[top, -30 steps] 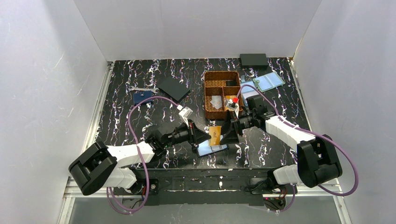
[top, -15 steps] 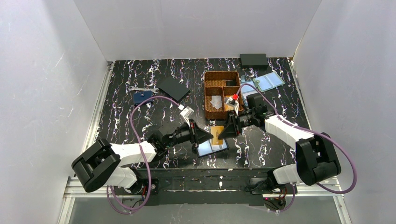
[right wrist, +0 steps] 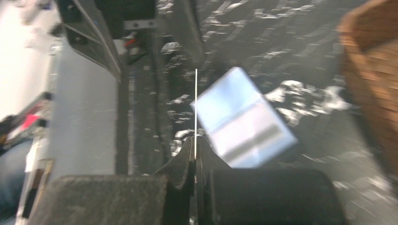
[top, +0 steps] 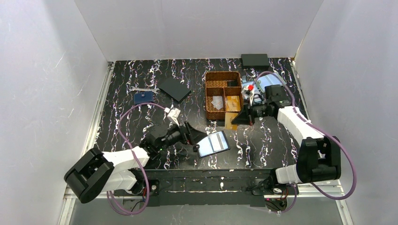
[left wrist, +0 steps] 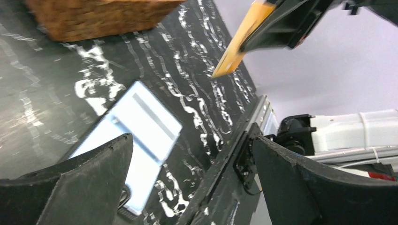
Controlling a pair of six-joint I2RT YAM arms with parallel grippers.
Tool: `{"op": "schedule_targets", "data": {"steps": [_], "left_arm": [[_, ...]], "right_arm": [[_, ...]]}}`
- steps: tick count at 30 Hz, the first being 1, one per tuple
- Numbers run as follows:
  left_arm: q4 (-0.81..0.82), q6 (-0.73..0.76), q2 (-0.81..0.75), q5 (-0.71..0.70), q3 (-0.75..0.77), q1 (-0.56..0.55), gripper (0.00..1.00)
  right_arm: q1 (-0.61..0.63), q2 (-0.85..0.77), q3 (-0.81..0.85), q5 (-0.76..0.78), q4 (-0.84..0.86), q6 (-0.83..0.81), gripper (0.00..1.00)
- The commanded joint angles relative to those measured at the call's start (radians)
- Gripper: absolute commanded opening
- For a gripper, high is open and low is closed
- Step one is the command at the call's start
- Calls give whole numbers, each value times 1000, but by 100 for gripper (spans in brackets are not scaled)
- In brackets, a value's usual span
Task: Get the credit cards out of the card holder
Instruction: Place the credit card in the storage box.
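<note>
Left gripper (top: 199,140): fingers wide apart, holding nothing.
Card holder (top: 213,143): lies open on the table, near the front edge, just right of the left fingertips.
Right gripper (top: 236,120): fingers pinched tight on the orange card (top: 229,122).
Orange card: up off the table, just in front of the brown basket (top: 208,96), apart from the card holder.

The right pincer (top: 237,119) has clamped the card (top: 229,123) and pulled it away, seemingly clear of the holder (top: 213,143). The left pincer (top: 198,139) has opened.
</note>
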Motion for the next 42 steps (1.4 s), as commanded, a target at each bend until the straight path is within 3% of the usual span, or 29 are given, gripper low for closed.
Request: {"op": "schedule_targets", "data": {"steps": [1,8,12,20,26,29,35,42], "left_arm": [[-69,-4,-41,94,-58,117,98],[-53,48,62,196,-84,143,98],[88,25,122,188,-139,144,98],[198,5,189,209,-155,144,98],[234,-4,206,208,-163,144,98],[238,-6,211,210,-162,144,98],[246,-14,193,206,-173,150,98],[235,-54,127,213,-190,154,98]], "right_arm": [[-111,-30,131,149,-146,-116,1],[-121,163,432,382,-249,4,1],[-89,289,565,471,-282,72,1],[13,451,732,602,-310,122,4],[32,507,741,659,-308,142,5],[49,528,751,670,-318,143,16],[67,510,786,907,-292,170,39],[67,384,779,1062,-263,158,42]]}}
